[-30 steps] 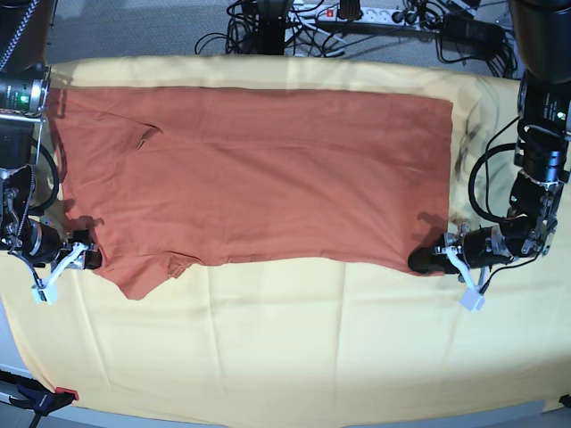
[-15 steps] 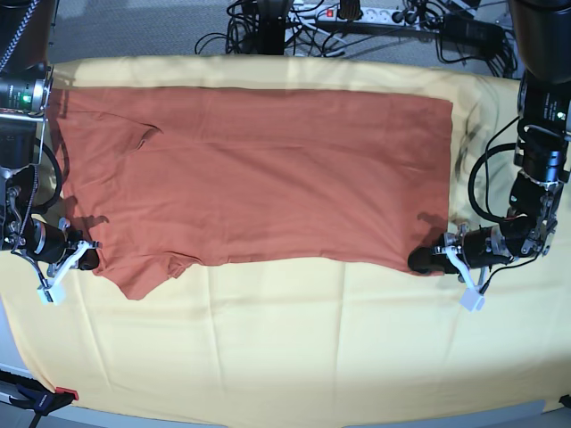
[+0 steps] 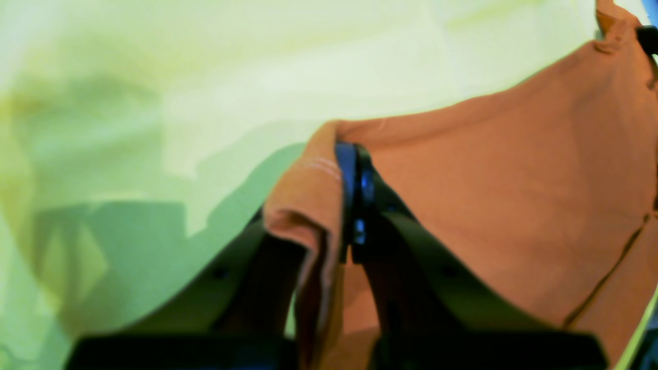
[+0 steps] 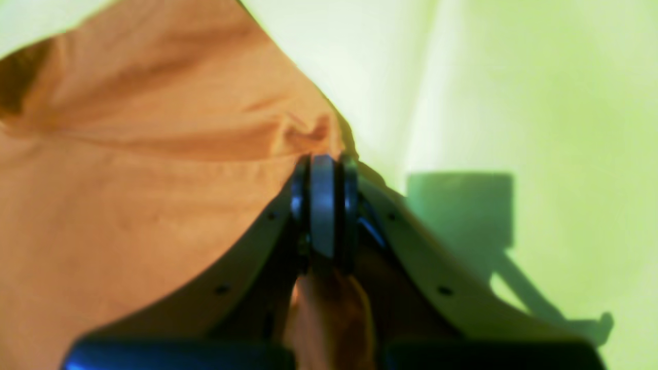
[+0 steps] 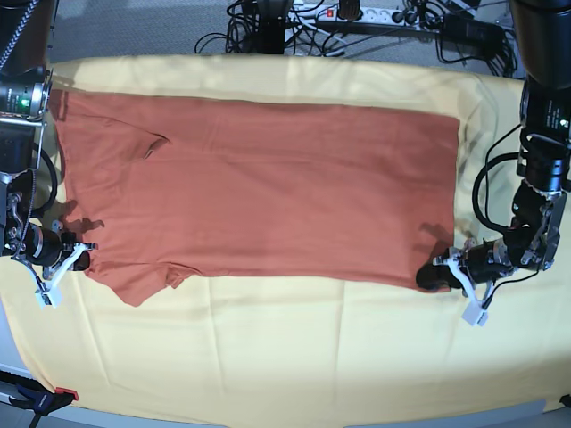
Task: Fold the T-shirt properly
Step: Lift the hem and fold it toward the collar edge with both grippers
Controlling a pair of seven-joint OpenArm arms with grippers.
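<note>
The rust-orange T-shirt (image 5: 268, 187) lies spread flat across the pale yellow cloth (image 5: 294, 357), sleeve end at the base view's left. My left gripper (image 5: 435, 276) is shut on the shirt's near right hem corner; in the left wrist view the fabric (image 3: 514, 205) drapes over the closed left gripper (image 3: 353, 180). My right gripper (image 5: 82, 260) is shut on the shirt's near left edge beside the sleeve. In the right wrist view the right gripper (image 4: 324, 195) pinches a fold of the shirt (image 4: 128, 180).
The yellow cloth covers most of the table. Cables and a power strip (image 5: 357, 12) lie behind the table. A red-tipped clamp (image 5: 45, 398) sits at the front left corner.
The right gripper has shut on the shirt's left edge. The left gripper has pulled the shirt a little toward the front edge, and its far edge has slid forward too.
</note>
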